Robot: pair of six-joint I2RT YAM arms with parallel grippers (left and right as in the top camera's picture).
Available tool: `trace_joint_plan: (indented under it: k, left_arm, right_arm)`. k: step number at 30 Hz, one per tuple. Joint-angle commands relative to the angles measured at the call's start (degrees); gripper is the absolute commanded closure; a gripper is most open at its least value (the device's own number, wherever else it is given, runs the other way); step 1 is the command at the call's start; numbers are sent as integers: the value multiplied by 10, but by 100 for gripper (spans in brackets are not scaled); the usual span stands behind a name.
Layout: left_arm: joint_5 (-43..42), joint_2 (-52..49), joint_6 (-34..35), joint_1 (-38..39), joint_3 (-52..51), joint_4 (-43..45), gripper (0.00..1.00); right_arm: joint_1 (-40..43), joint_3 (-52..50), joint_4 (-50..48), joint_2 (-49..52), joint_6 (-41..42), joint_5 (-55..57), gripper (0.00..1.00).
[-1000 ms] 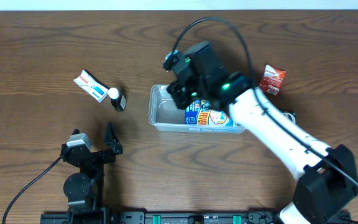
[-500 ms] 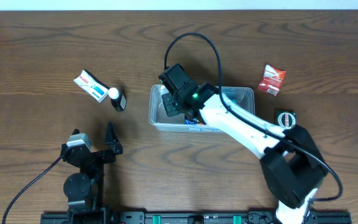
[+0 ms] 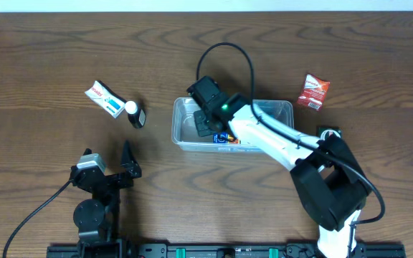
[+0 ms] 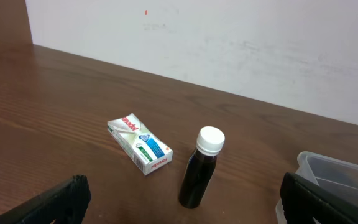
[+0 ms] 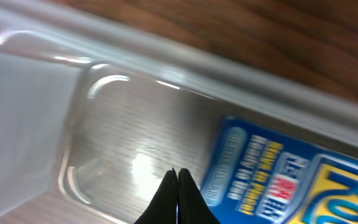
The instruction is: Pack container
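Note:
The clear plastic container (image 3: 183, 135) stands at the table's middle; its corner shows in the left wrist view (image 4: 329, 167). A blue-and-white flat box (image 3: 226, 139) lies inside it, mostly hidden under my right arm. My right gripper (image 3: 205, 123) is down inside the container's left half. In the right wrist view its fingers (image 5: 178, 177) are shut on nothing, over the bare container floor (image 5: 117, 130) beside the blue box (image 5: 284, 180). My left gripper (image 3: 124, 161) rests open and empty at the lower left, its fingers (image 4: 182, 208) spread wide apart.
A white packet box (image 3: 102, 99) (image 4: 140, 144) and a dark bottle with a white cap (image 3: 135, 115) (image 4: 202, 167) lie left of the container. A red packet (image 3: 312, 91) lies at its right rear. A small black item (image 3: 330, 133) sits beside the right end.
My right gripper has dropped from above the container into its left half. The blue box lies in the container. The left arm has not moved.

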State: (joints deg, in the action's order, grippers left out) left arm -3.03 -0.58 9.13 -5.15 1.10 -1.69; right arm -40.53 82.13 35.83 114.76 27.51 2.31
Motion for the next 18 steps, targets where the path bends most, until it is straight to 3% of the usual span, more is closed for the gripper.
trace_joint_plan:
  k: [1, 7, 18]
  left_arm:
    - [2, 3, -5, -3, -9, -22, 2]
    - [2, 3, -5, -3, -9, -22, 2]
    - [2, 3, -5, -3, -9, -22, 2]
  right_arm:
    - [29, 7, 10, 0, -11, -49, 99]
    - [49, 7, 19, 0, -56, -93, 99]
    - [11, 7, -6, 0, -164, -103, 99]
